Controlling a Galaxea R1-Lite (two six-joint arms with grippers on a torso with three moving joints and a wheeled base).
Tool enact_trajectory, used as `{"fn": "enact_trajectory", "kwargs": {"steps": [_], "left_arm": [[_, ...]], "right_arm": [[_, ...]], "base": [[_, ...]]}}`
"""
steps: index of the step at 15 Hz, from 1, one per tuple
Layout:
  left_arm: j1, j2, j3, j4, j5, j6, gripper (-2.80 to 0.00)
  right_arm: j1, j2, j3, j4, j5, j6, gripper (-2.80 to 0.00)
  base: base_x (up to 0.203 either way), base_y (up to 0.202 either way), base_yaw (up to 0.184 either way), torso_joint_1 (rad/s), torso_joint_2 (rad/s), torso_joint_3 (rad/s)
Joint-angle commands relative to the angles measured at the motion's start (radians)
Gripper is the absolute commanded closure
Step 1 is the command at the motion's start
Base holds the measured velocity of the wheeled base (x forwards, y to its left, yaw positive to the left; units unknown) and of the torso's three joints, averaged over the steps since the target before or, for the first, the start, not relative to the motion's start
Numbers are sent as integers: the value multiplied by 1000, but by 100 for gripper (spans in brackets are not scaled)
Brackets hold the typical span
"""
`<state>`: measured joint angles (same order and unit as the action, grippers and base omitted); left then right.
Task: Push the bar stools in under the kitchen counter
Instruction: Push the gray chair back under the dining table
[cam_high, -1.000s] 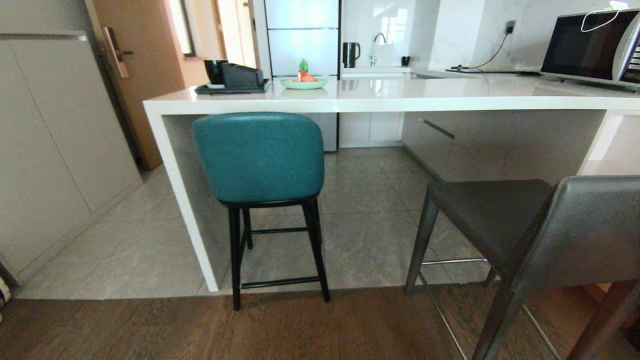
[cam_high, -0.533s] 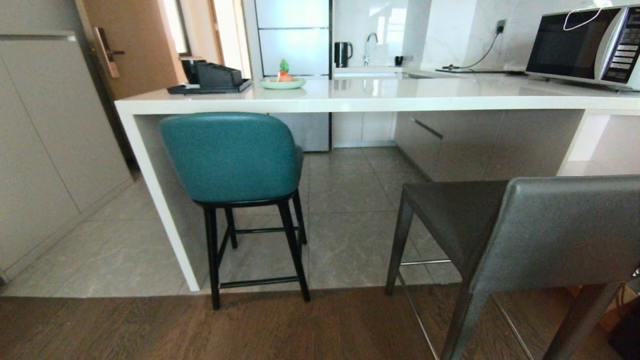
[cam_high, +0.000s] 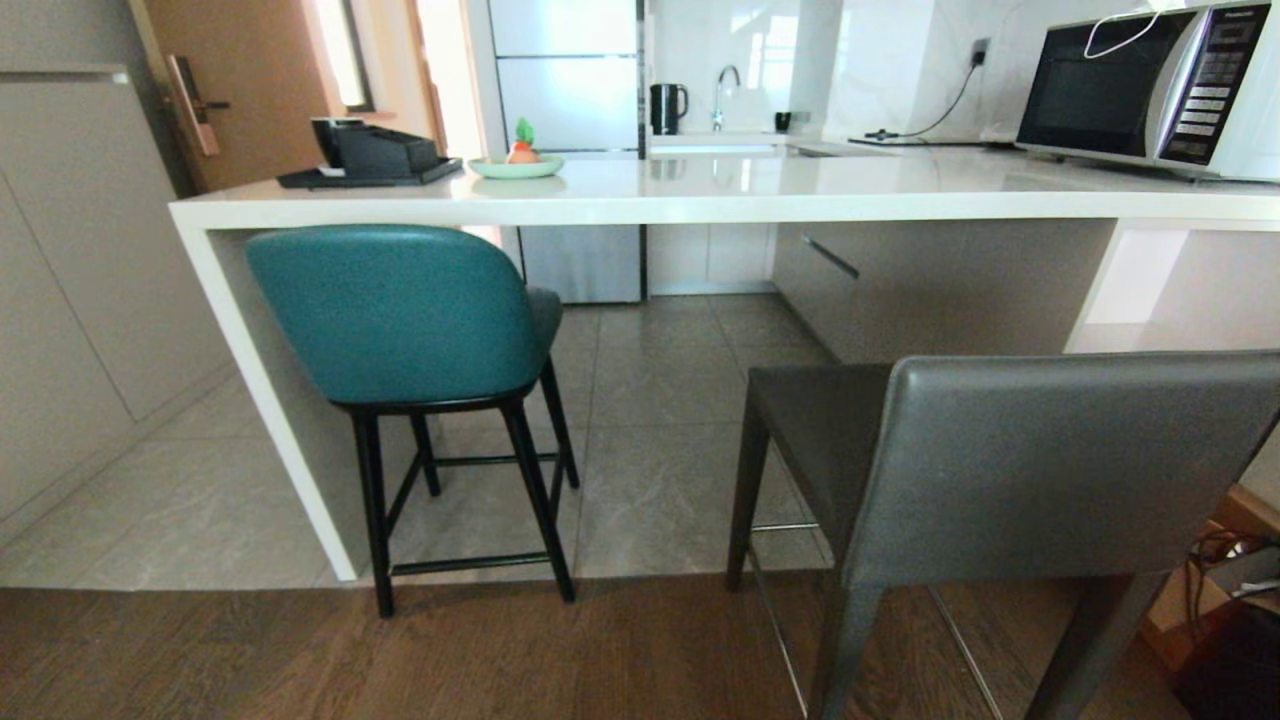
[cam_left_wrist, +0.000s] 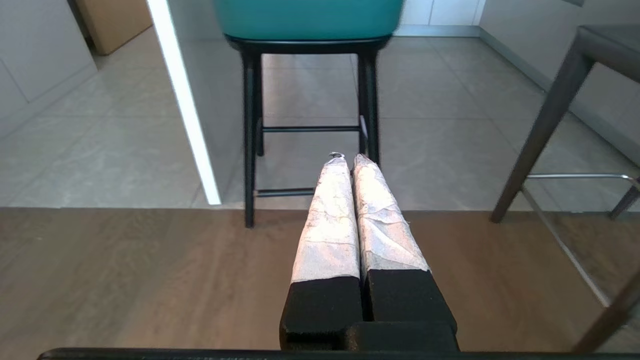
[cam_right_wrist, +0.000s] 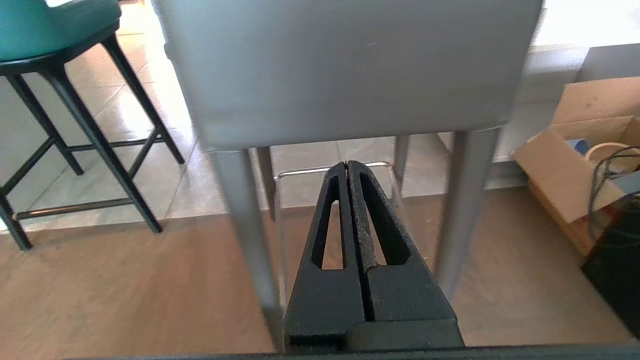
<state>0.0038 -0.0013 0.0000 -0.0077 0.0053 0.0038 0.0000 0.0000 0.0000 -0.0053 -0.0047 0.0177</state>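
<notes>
The teal bar stool (cam_high: 400, 310) stands tucked under the left end of the white kitchen counter (cam_high: 700, 195), its black legs at the tile edge. The grey bar stool (cam_high: 1040, 460) stands pulled out on the wood floor at the right, close to me, its back toward me. Neither arm shows in the head view. My left gripper (cam_left_wrist: 349, 159) is shut and empty, held low and facing the teal stool (cam_left_wrist: 310, 20). My right gripper (cam_right_wrist: 347, 164) is shut and empty, short of the grey stool and facing its back.
On the counter are a black tray (cam_high: 365, 170), a green plate (cam_high: 515, 168) and a microwave (cam_high: 1140, 90). A cardboard box with cables (cam_right_wrist: 585, 155) sits on the floor right of the grey stool. Cabinets (cam_high: 80, 280) line the left wall.
The whole scene has shifted left in the head view, so the camera has moved right. The grey stool now sits more in front of me. The stools themselves have not visibly moved.
</notes>
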Motion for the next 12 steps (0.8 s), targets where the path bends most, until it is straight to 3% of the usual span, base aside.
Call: {"fn": "enact_trajectory", "kwargs": {"steps": [1, 12], "left_arm": [[-1, 1, 3, -2, 1, -1, 0], [-1, 1, 3, -2, 1, -1, 0]], "right_arm": [[0, 2, 5, -1, 0, 1, 0], [0, 2, 5, -1, 0, 1, 0]], "base": [[0, -193, 3, 10, 0, 0], [0, -194, 1, 2, 3, 3]]}}
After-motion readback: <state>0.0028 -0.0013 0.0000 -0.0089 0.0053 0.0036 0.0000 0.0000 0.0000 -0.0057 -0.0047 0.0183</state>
